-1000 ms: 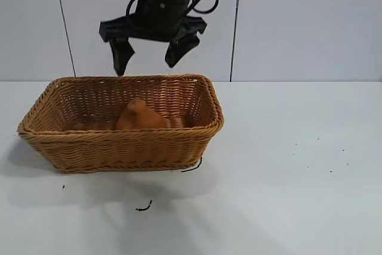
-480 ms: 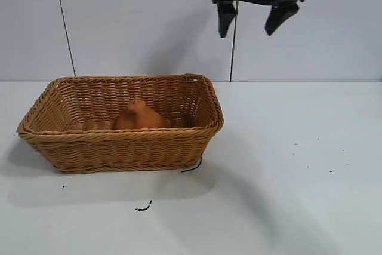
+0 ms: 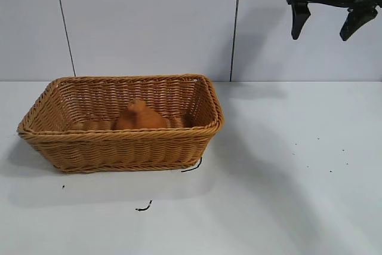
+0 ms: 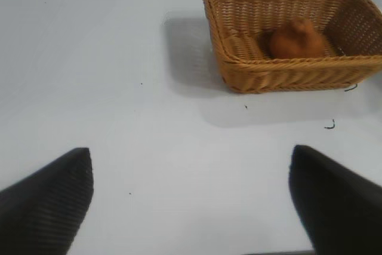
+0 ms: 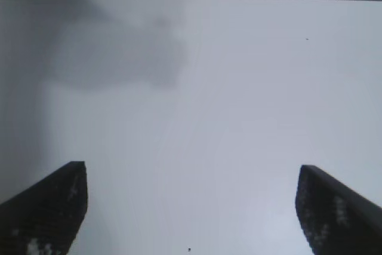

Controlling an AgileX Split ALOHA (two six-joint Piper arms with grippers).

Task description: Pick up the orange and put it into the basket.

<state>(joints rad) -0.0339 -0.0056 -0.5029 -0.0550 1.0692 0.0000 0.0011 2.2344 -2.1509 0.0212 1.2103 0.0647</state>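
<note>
The basket (image 3: 122, 123) stands on the left part of the white table (image 3: 286, 177), its long side facing the exterior camera. The orange (image 3: 139, 116) lies inside it, on the floor near the middle, knob upward, with its lower part hidden behind the front wall. In the left wrist view the basket (image 4: 293, 37) shows from farther off with the orange (image 4: 295, 39) in it, and the left gripper (image 4: 191, 201) appears only as two dark fingertips far apart at the frame's lower corners, holding nothing; where that arm sits relative to the basket is hard to judge from this view alone. A few small dark scraps (image 3: 143, 208) lie on the table in front of the basket. At the upper right, the right gripper (image 3: 326, 23) hangs high above the table, well apart from the basket, its two black fingers spread wide and empty
</note>
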